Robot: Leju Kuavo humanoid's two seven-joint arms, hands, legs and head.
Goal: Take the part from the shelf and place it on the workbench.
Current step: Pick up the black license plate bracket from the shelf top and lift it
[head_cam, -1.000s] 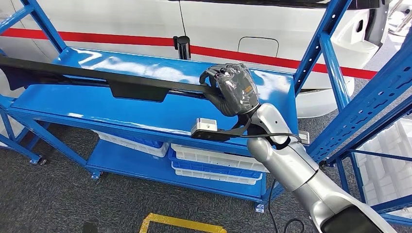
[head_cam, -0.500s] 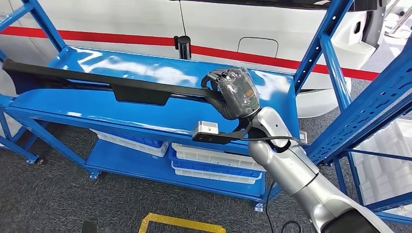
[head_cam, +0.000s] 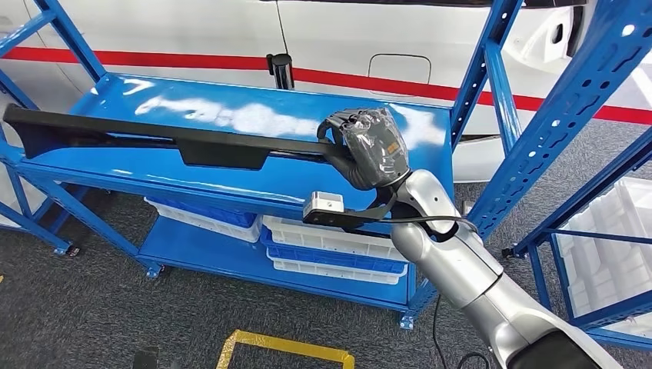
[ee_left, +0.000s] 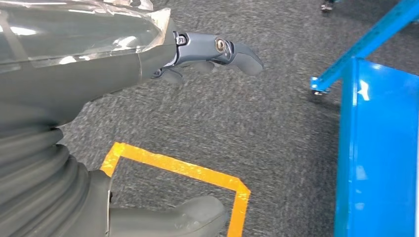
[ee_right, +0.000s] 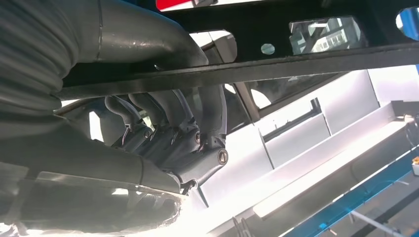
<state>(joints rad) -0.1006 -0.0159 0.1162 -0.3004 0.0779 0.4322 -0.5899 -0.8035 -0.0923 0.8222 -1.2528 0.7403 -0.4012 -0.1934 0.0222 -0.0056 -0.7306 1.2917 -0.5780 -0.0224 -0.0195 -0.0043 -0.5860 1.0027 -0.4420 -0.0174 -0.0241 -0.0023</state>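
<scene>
Nearest, in the left wrist view, the left hand [ee_left: 148,59] hangs over grey carpet [ee_left: 276,118] with its fingers [ee_left: 232,49] apart and nothing in them; much of the hand is cut off by the picture edge. A yellow tape outline [ee_left: 197,170] marks the floor beneath it, and a blue shelf corner [ee_left: 380,148] stands just beside.

In the head view the right hand [head_cam: 369,146], wrapped in clear film, grips the long black part [head_cam: 177,142] at its right end. The fingers curl over the far side of the bar and are partly hidden there; the right wrist view shows the fingers [ee_right: 197,113] wrapped round the black bar [ee_right: 276,66] with the thumb on its other side. How much of the part lies past the hand cannot be made out.

From the hand the part stretches left across the blue shelf [head_cam: 231,181], along its length. Whether it touches the shelf top or hangs just above it cannot be told. Its left end reaches the shelf's left edge, near a slanted blue brace [head_cam: 73,42].

Blue uprights [head_cam: 480,81] stand close to the right of the hand. White and blue trays [head_cam: 338,246] sit on the lower level. Beyond the shelf stands a white car body [head_cam: 369,38] with a red barrier belt strung in front of it.
</scene>
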